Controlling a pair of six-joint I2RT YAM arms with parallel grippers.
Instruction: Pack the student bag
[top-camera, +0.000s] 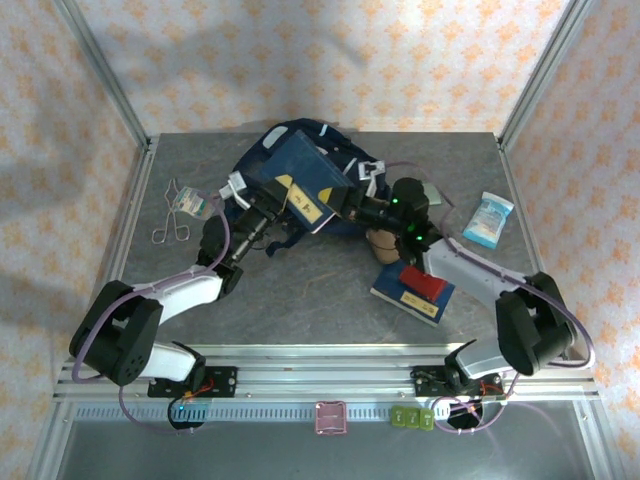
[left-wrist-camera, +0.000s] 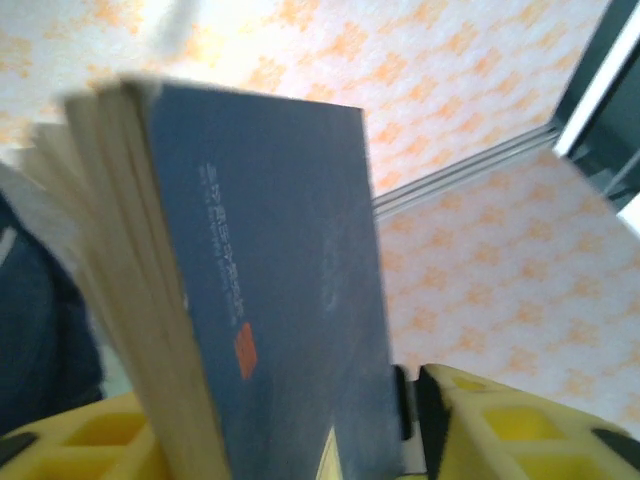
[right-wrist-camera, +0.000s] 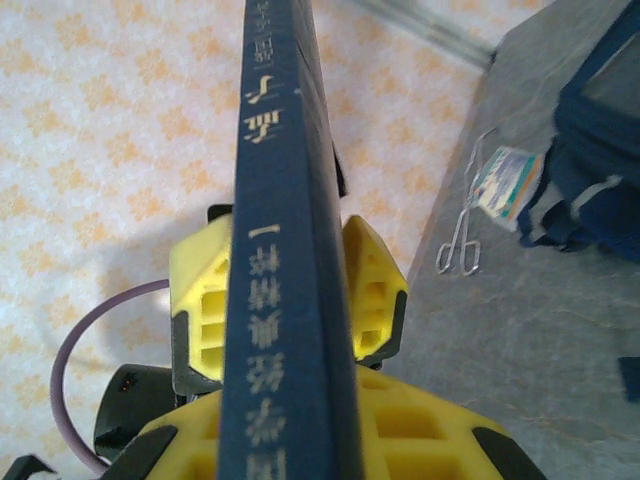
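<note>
One blue book sits on the grey table (top-camera: 300, 285), and another is held above it. Nearest the arm bases, the flat book (top-camera: 405, 295) lies just beside the right arm, with something red on its cover. Farther in, the left gripper (top-camera: 268, 202) and the right gripper (top-camera: 352, 208) both clamp the raised book (top-camera: 300, 172) from opposite sides. The right wrist view shows its dark spine pinched between yellow fingers (right-wrist-camera: 375, 290). This book is tilted directly above the student bag (top-camera: 345, 155), which lies at the middle of the table's far half. Metal scissors (top-camera: 172, 222) and a small packet (top-camera: 190, 203) rest to the left. A pale blue tissue pack (top-camera: 488, 220) lies well apart on the right.
</note>
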